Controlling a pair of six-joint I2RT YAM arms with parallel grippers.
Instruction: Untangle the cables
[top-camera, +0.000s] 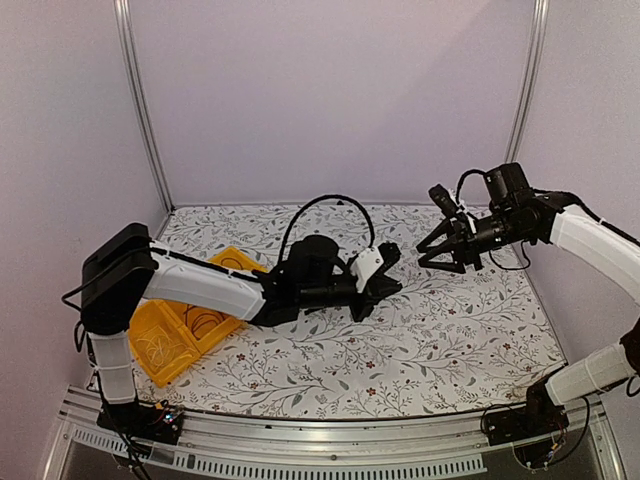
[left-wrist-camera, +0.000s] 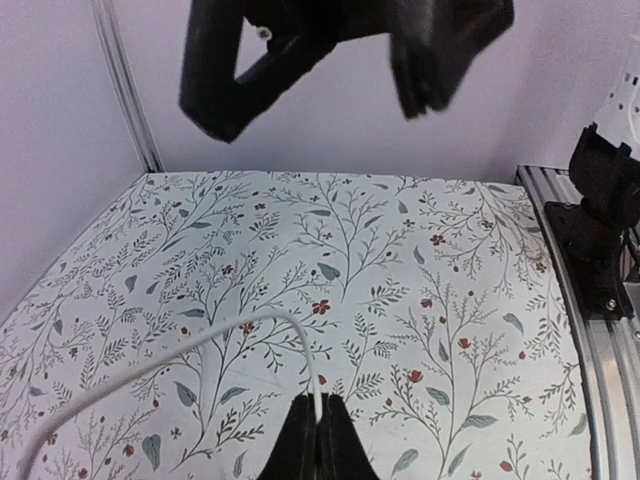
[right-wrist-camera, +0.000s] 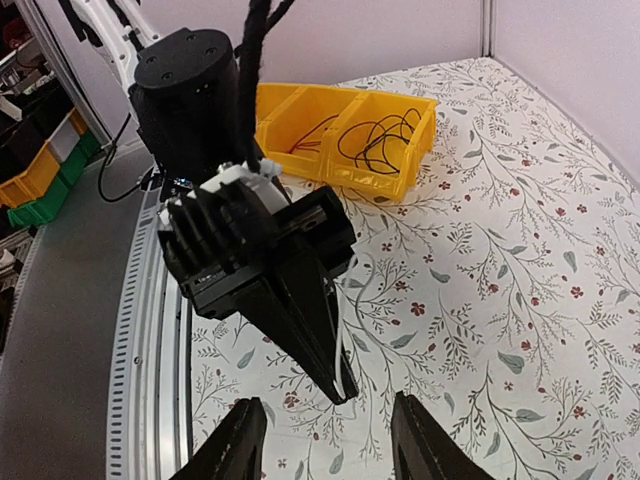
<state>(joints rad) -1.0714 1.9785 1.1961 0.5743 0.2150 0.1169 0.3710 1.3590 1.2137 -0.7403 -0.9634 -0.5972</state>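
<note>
**Pale cable pinched, others in the bin**

The left end effector is pressed shut on a pale cable at bottom centre, which arcs away lower left over the counter. The right end effector stands spread and empty. Black cables lie in the yellow bin, top centre. The wire looks light, limp and springy, so it is best gripped close beside the pinch.

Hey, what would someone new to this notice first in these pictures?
The left tool, shut on a thin white cable, faces the open right tool above the middle of the floral table. Then the yellow bin near the table's left edge, with dark cables coiled inside.
</note>
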